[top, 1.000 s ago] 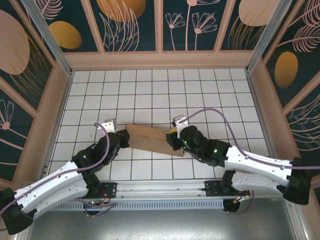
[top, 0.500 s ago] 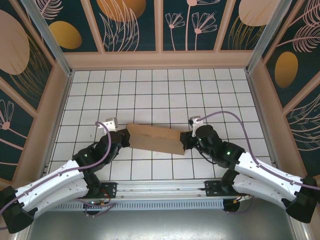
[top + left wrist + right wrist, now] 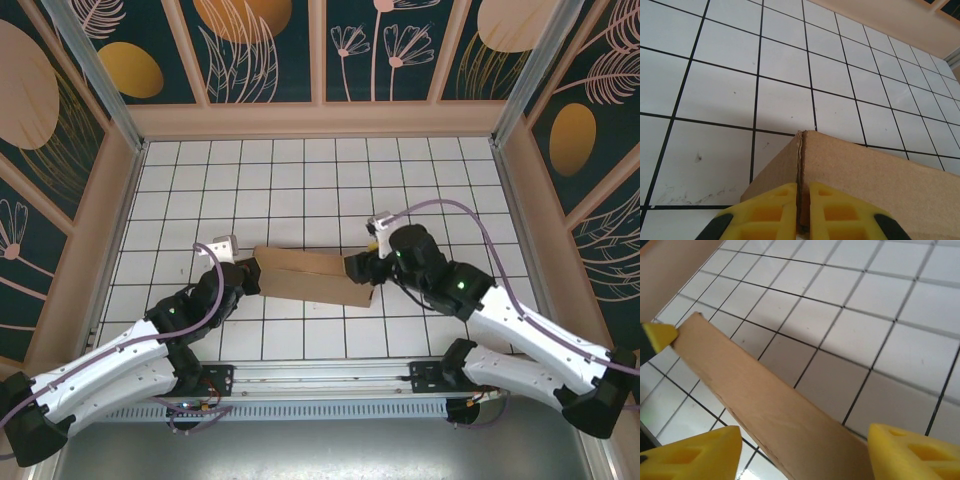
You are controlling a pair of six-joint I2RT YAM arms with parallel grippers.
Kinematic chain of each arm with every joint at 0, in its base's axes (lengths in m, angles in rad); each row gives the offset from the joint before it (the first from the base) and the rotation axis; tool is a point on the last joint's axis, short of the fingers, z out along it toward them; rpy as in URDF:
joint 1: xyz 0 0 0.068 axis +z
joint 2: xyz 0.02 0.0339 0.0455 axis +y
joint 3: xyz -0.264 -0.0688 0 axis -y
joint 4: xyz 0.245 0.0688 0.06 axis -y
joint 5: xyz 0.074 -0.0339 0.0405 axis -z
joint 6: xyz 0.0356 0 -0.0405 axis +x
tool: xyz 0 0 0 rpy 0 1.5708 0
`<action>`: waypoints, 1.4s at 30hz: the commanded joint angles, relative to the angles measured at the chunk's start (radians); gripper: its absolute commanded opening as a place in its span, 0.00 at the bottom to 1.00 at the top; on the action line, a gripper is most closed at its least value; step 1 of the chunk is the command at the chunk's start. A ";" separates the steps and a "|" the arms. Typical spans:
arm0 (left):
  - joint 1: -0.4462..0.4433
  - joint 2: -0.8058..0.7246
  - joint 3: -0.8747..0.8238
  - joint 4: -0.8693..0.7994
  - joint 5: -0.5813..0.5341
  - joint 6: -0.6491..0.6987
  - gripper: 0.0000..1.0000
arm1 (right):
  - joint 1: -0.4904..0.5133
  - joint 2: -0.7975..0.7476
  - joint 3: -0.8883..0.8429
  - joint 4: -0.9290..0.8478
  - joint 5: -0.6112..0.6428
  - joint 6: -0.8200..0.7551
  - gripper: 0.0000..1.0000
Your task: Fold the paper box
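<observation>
White gridded floor (image 3: 300,170) (paper box (image 3: 305,275) atop), floral walls (image 3: 260,40)

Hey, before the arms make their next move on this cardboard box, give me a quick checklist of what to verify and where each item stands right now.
1. Left claw pinching the box at its corner edge: ok.
2. Right claw gripping the box: not ok; it stands open around the box's wall.
3. Box spanning between both claws: ok.
4. Flaps fully tucked in: cannot tell.
5. Right arm's cable away from the box: ok.
</observation>
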 commanded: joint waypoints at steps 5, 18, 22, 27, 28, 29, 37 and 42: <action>0.002 0.041 -0.011 -0.061 0.053 0.051 0.10 | -0.009 0.254 0.157 0.024 -0.256 -0.590 0.76; 0.001 0.015 -0.002 -0.067 0.052 0.076 0.07 | -0.039 0.613 0.330 -0.092 -0.388 -0.756 0.83; 0.002 0.018 0.018 -0.072 0.042 0.080 0.09 | -0.009 0.619 0.329 -0.086 -0.324 -0.788 0.68; 0.001 -0.023 0.075 -0.100 0.002 0.081 0.28 | 0.086 0.582 0.289 -0.006 0.008 -0.904 0.49; 0.001 -0.038 0.093 -0.113 -0.014 0.082 0.32 | 0.103 0.570 0.270 0.029 0.088 -0.941 0.43; 0.001 -0.052 0.112 -0.128 -0.034 0.084 0.35 | 0.123 0.556 0.247 0.064 0.155 -0.979 0.39; 0.002 -0.132 0.193 -0.185 -0.168 0.102 0.41 | 0.203 0.495 -0.037 0.410 0.355 -1.156 0.63; 0.002 -0.069 0.190 -0.157 -0.134 0.109 0.43 | 0.229 0.475 -0.086 0.414 0.245 -1.026 0.76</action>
